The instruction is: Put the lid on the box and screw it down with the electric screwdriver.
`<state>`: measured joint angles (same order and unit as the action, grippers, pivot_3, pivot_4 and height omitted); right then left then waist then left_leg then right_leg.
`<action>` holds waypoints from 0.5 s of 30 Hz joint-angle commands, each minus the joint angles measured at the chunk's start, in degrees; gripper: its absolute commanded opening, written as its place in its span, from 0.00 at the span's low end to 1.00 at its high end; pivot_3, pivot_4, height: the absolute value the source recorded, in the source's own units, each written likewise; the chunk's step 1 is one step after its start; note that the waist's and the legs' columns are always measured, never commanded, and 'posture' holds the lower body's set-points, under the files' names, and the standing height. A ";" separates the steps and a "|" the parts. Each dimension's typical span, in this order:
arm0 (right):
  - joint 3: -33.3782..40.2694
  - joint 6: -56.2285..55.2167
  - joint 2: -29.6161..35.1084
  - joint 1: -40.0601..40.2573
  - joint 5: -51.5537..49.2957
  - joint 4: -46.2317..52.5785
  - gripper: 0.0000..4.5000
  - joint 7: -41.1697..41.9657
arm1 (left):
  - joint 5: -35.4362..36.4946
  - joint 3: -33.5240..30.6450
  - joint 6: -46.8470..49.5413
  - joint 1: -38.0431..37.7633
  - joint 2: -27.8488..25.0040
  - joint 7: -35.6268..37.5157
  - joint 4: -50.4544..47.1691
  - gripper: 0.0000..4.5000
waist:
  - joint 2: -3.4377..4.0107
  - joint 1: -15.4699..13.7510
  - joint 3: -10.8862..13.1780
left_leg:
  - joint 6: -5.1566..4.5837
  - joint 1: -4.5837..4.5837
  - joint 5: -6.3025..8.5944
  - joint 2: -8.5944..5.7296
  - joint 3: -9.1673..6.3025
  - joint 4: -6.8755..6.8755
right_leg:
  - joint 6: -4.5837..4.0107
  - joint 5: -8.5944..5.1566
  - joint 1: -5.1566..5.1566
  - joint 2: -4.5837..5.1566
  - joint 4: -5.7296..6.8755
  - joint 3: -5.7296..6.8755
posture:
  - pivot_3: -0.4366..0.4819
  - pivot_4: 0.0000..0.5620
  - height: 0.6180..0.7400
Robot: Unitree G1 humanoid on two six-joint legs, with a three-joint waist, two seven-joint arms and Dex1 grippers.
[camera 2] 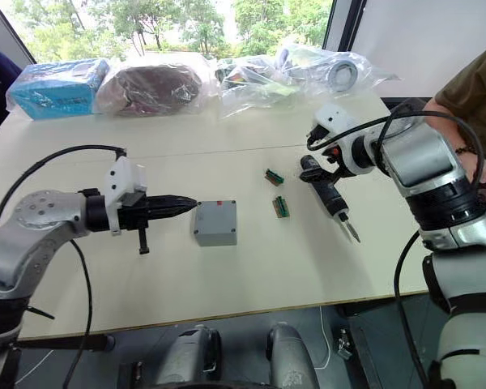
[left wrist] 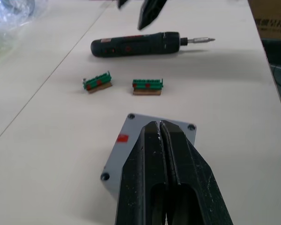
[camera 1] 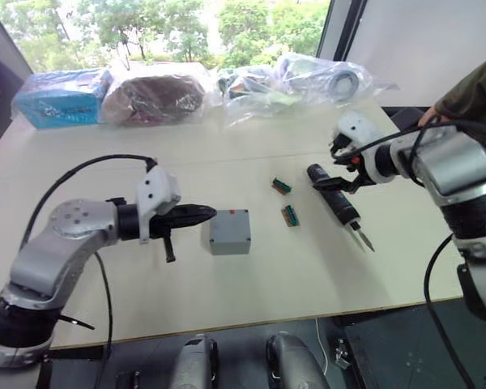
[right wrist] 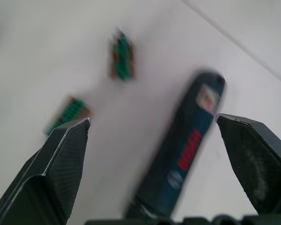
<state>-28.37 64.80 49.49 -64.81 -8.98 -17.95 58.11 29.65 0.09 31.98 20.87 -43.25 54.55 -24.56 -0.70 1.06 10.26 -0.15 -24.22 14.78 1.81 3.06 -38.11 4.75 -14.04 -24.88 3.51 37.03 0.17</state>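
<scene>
The lid (camera 1: 229,231) sat on the box mid-surface, the left hand (camera 1: 202,214), fingers together, beside it, still moving in the air. The right hand (right wrist: 152,136) hung spread over the electric screwdriver (camera 1: 338,203) near the right edge, poised to grasp.

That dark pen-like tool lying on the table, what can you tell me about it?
The electric screwdriver is a slim dark cylinder with red lettering on its side and a thin metal bit at one end. It lies flat on the pale table, bit pointing toward the robot's edge, just right of two small green circuit pieces. The right gripper hovers over its body, fingers spread wide on either side, not gripping it.
</scene>
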 commanded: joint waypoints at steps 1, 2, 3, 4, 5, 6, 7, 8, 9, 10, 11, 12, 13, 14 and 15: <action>-4.47 -2.88 -2.20 -5.09 4.63 -11.07 0.99 4.50 | -1.01 0.56 -1.88 0.99 1.28 -0.82 0.15 0.00 | 0.00 -0.06 0.00 | 0.00 -0.02 0.00 0.00 0.04 0.00 | 0.00 0.00 0.00 -0.01 0.00 0.01 | 0.48 0.27 1.00; -5.73 -3.28 -3.15 -5.95 5.67 -14.26 0.99 5.51 | -1.21 0.75 -2.04 1.06 1.71 -1.05 0.28 0.00 | 0.00 -0.06 0.00 | 0.00 -0.04 0.00 0.00 0.07 0.01 | 0.00 0.00 -0.02 -0.01 -0.01 0.01 | 0.48 0.27 1.00; -6.75 -3.73 -4.05 -6.61 6.64 -16.98 0.99 6.53 | -1.44 0.89 -2.21 1.03 2.01 -1.19 0.42 0.00 | 0.00 -0.04 0.00 | 0.00 -0.07 0.00 0.01 0.07 0.00 | 0.00 0.00 -0.05 -0.01 -0.01 0.01 | 0.48 0.27 1.00; -7.74 -4.32 -4.92 -7.14 7.64 -19.47 0.99 7.46 | -1.65 0.98 -2.38 0.82 2.22 -1.31 0.45 0.00 | 0.00 -0.08 0.00 | 0.00 -0.06 0.00 0.00 0.09 0.00 | 0.01 0.00 -0.05 -0.01 0.00 0.01 | 0.48 0.27 1.00; -8.69 -5.17 -5.87 -7.66 8.79 -22.15 0.99 8.18 | -1.79 1.00 -2.54 0.54 2.36 -1.43 0.38 0.00 | 0.00 -0.12 0.00 | 0.00 -0.08 0.00 0.00 0.10 -0.01 | 0.01 0.01 -0.05 0.00 0.00 0.01 | 0.48 0.27 1.00; -9.25 -6.13 -6.73 -8.14 9.73 -24.58 0.99 8.87 | -1.90 0.99 -2.57 0.33 2.47 -1.60 0.24 0.00 | 0.00 -0.14 0.00 | 0.00 -0.09 0.00 0.00 0.10 -0.02 | 0.01 0.01 -0.06 0.01 0.01 0.01 | 0.48 0.27 1.00; -9.53 -7.10 -7.43 -8.61 10.60 -26.71 0.99 9.49 | -2.00 1.05 -2.55 0.30 2.60 -1.75 0.16 0.00 | 0.00 -0.15 0.00 | 0.00 -0.09 0.00 0.00 0.11 -0.02 | 0.02 0.01 -0.05 0.02 0.01 0.01 | 0.48 0.27 1.00; -9.67 -7.98 -8.03 -9.02 11.36 -28.42 0.99 10.08 | -2.02 1.00 -2.51 0.23 2.64 -1.86 0.08 0.00 | 0.00 -0.28 0.00 | 0.00 -0.09 0.00 0.00 0.12 -0.03 | 0.02 0.01 -0.05 0.02 0.01 0.01 | 0.48 0.27 1.00; -9.64 -8.19 -9.12 -9.57 12.06 -31.14 0.99 10.58 | -1.97 0.77 -2.35 0.06 2.68 -2.10 -0.12 0.00 | 0.01 -0.31 0.00 | 0.00 -0.10 0.00 -0.01 0.12 -0.03 | 0.02 0.01 -0.05 0.03 0.01 0.02 | 0.48 0.27 1.00; -9.63 -8.64 -10.08 -9.98 12.86 -33.53 0.99 11.05 | -1.94 0.56 -2.23 -0.11 2.69 -2.31 -0.31 0.00 | 0.01 -0.25 0.00 | 0.00 -0.10 0.00 -0.02 0.12 -0.03 | 0.02 0.01 -0.05 0.04 0.01 0.02 | 0.48 0.27 1.00; -9.77 -8.91 -11.08 -10.22 13.70 -35.82 0.99 11.62 | -1.96 0.34 -2.09 -0.44 2.62 -2.58 -0.58 0.00 | 0.01 -0.25 0.00 | 0.00 -0.10 0.00 -0.02 0.12 -0.04 | 0.02 0.01 -0.05 0.04 0.01 0.01 | 0.48 0.27 1.00; -9.91 -9.34 -11.86 -10.28 14.60 -37.64 0.99 11.93 | -1.96 0.21 -1.98 -0.74 2.54 -2.80 -0.85 0.00 | 0.01 -0.24 0.00 | 0.00 -0.10 0.00 -0.01 0.12 -0.04 | 0.02 0.01 -0.05 0.04 0.02 0.01 | 0.48 0.27 1.00; -10.00 -9.92 -12.39 -10.21 15.37 -38.84 0.99 12.35 | -1.94 0.14 -1.90 -0.97 2.47 -2.98 -1.11 0.00 | 0.01 -0.24 0.00 | 0.00 -0.10 0.00 -0.01 0.12 -0.04 | 0.02 0.01 -0.05 0.04 0.02 0.01 | 0.48 0.27 1.00; -9.96 -10.40 -12.92 -10.20 16.08 -40.01 0.99 12.85 | -1.91 0.12 -1.76 -1.07 2.48 -3.19 -1.31 0.00 | 0.01 -0.24 0.00 | 0.00 -0.10 0.00 -0.01 0.12 -0.04 | 0.02 0.01 -0.05 0.03 0.03 0.02 | 0.48 0.27 1.00; -9.81 -10.72 -13.49 -10.22 16.73 -41.07 0.99 13.09 | -1.87 0.05 -1.64 -1.21 2.46 -3.38 -1.52 0.00 | 0.01 -0.23 0.00 | 0.00 -0.10 0.00 -0.01 0.11 -0.04 | 0.02 0.01 -0.05 0.03 0.03 0.02 | 0.48 0.27 1.00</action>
<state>-38.24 54.76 36.36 -73.63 6.14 -57.31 70.43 27.54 1.33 30.68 19.77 -40.53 51.70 -23.78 -0.69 0.83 10.26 -0.15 -24.30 14.78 1.80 3.17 -38.15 4.77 -14.02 -24.92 3.54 37.07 0.19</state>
